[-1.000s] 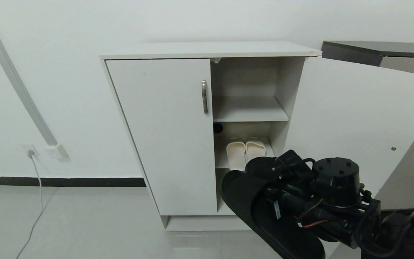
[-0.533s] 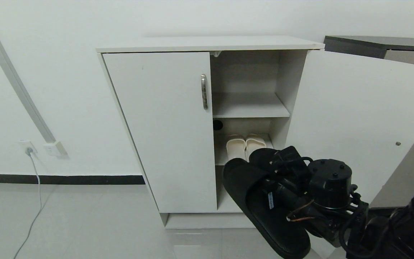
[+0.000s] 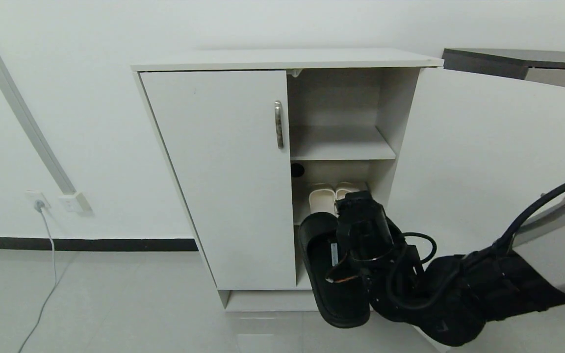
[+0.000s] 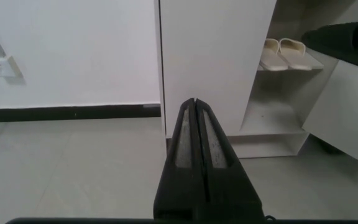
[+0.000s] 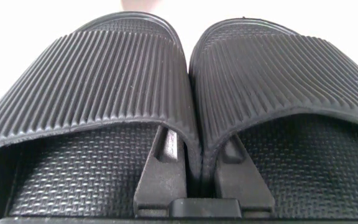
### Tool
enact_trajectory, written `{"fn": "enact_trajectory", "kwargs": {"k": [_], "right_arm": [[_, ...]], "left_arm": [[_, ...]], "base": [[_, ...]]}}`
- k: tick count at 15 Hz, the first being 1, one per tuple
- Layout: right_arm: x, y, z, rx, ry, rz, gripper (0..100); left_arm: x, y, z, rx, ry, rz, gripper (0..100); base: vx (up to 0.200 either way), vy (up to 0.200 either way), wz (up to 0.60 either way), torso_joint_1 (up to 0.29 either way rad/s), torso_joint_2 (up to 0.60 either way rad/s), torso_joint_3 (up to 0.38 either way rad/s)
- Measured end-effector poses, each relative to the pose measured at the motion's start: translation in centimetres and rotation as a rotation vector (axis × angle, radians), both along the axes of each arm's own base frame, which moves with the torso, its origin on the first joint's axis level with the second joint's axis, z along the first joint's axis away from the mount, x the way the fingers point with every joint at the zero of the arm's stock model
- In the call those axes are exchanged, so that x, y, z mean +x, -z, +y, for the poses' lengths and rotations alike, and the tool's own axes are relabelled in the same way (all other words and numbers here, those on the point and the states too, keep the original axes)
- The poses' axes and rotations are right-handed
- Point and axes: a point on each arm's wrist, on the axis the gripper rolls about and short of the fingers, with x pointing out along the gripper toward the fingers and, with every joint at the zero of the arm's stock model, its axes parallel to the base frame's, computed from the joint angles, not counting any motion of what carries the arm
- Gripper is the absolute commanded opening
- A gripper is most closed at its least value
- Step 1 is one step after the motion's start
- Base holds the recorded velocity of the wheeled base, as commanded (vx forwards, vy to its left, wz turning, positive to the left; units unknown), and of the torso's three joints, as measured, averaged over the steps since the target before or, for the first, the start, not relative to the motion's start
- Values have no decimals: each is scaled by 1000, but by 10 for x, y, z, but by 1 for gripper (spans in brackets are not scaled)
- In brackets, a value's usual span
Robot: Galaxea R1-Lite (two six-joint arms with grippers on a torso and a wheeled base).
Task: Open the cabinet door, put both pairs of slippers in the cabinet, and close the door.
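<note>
1. From my nine to my twelve o'clock runs a plain white painted wall [image 3: 76,122].
2. At ten o'clock a flat grey cable duct [image 3: 17,103] slants down that wall and ends at a small white box [image 3: 74,202].
3. Just beside the box, toward nine o'clock, I see a white wall socket [image 3: 37,198]. A thin grey cord [image 3: 47,274] is plugged into it and trails downward at eight o'clock.
4. A black skirting strip [image 3: 81,243] lines the foot of the wall.
5. From eight to six o'clock lie pale grey glossy floor tiles [image 3: 115,314].
6. At two o'clock stands a dark grey-topped unit [image 3: 518,58].
</note>
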Motion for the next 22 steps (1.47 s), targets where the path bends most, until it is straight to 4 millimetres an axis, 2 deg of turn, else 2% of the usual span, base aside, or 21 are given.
{"fn": "enact_trajectory", "kwargs": {"k": [4, 8, 13, 22], "right_arm": [[11, -42, 12, 35, 95, -42, 0], [21, -82, 9, 48, 122, -71, 0], [30, -87, 4, 48, 144, -86, 0], [32, -87, 3, 31, 145, -91, 0]], "left_arm": [[0, 0, 0, 0, 0, 0, 0], [0, 0, 0, -1, -1, 0, 0], [0, 0, 0, 0, 0, 1, 0], [0, 0, 0, 0, 1, -1, 0]], "base": [[0, 0, 0, 0, 0, 0], [0, 0, 0, 0, 0, 0], [0, 0, 0, 0, 0, 0], [200, 0, 0, 3, 3, 4]]}}
